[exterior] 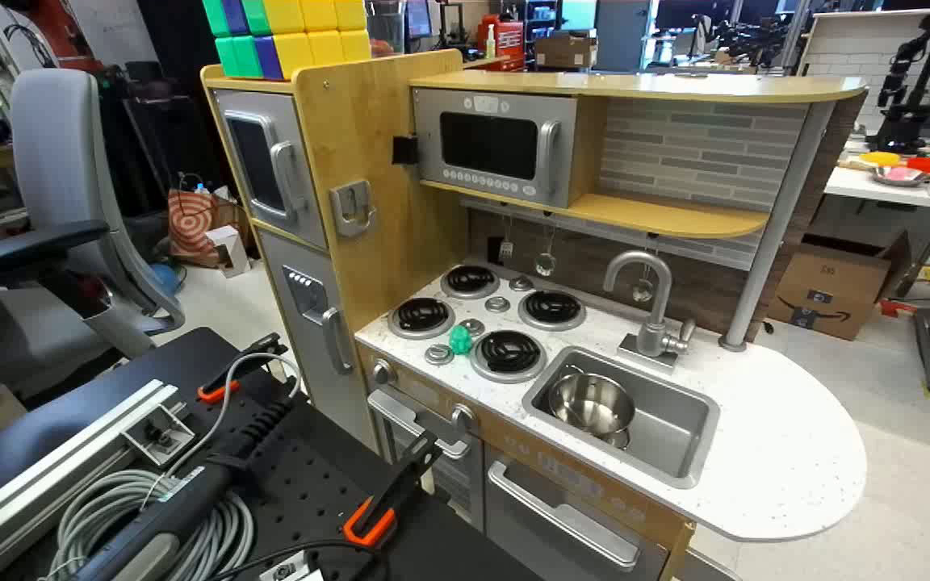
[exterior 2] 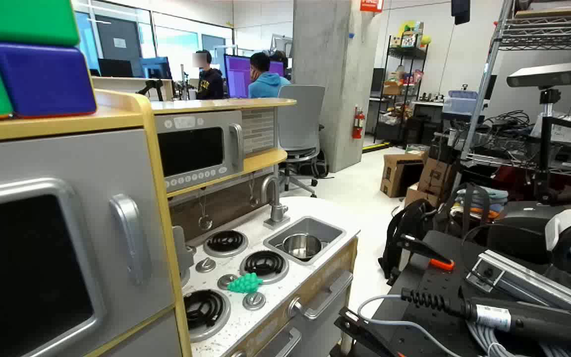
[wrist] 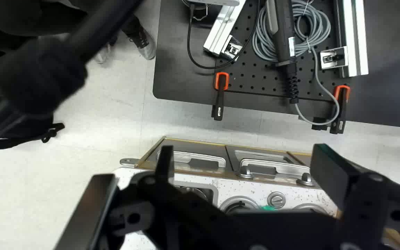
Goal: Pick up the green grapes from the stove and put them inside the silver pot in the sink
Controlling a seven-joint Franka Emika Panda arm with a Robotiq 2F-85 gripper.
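Observation:
The green grapes (exterior: 460,340) lie on the stove (exterior: 505,322) among the knobs, beside a front burner. They also show in an exterior view (exterior 2: 246,283). In the wrist view only a sliver of the grapes (wrist: 268,208) shows above the dark gripper body. The silver pot (exterior: 592,403) stands in the sink (exterior: 675,440), towards its stove end. The pot shows too in an exterior view (exterior 2: 301,244), and its rim partly in the wrist view. My gripper (wrist: 243,152) is open, its two fingers wide apart with nothing between them. It is out of one exterior view and just shows at the top edge of the other.
A curved faucet (exterior: 655,315) rises behind the sink. A microwave box (exterior: 497,145) and shelf (exterior: 675,214) overhang the back of the counter. A tall cabinet (exterior: 384,202) flanks the stove. A black table (wrist: 186,80) with clamps and cables faces the kitchen front.

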